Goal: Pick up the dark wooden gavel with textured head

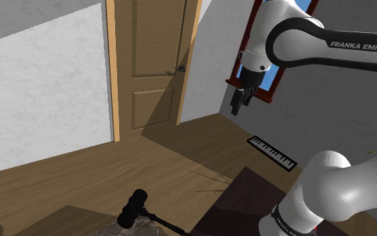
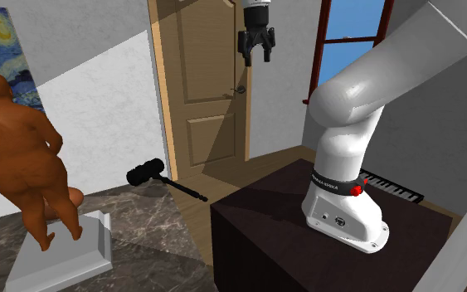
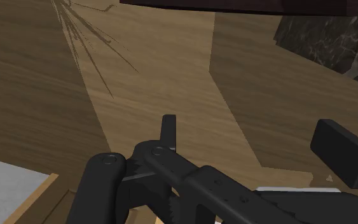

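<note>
Overhead, end effector (image 2: 256,56) spread wide, holding nothing (arm (image 1: 354,52) lettered "FRANKA EMIKA"); gavel (image 1: 132,208) well below.

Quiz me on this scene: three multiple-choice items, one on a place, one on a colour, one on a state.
1. Where does the gavel lie?
A) in a drawer
B) on the dark marbled counter
C) on a chair
2. What colour is the gavel drawn?
A) black
B) white
C) red
3. How is the gripper?
A) shut on the gavel
B) shut on nothing
C) open, holding nothing
Answers: B, its head rests at the counter's edge; A, head and handle are all black; C, the fingers stand apart, high above the gavel.
</note>
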`<move>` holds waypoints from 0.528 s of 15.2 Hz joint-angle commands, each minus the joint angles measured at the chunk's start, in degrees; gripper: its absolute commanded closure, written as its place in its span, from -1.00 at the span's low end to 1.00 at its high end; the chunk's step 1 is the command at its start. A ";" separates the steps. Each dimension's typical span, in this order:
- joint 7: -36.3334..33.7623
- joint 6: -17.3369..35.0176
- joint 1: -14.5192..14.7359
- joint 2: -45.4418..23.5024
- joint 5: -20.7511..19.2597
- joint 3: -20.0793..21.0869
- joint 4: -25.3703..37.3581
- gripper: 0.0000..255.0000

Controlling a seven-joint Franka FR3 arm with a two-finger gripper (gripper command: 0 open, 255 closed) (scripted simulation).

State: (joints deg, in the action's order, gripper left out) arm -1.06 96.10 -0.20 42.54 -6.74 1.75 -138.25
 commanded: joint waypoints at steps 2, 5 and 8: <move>-0.27 1.58 0.63 0.03 0.65 0.45 -1.42 -1.00; -1.05 6.46 2.62 -0.25 2.61 1.89 -5.39 -1.00; -1.79 11.57 4.72 -1.14 4.60 3.46 -8.91 -1.00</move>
State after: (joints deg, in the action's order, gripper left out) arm -2.74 105.36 3.86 41.49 -2.73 4.84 -145.27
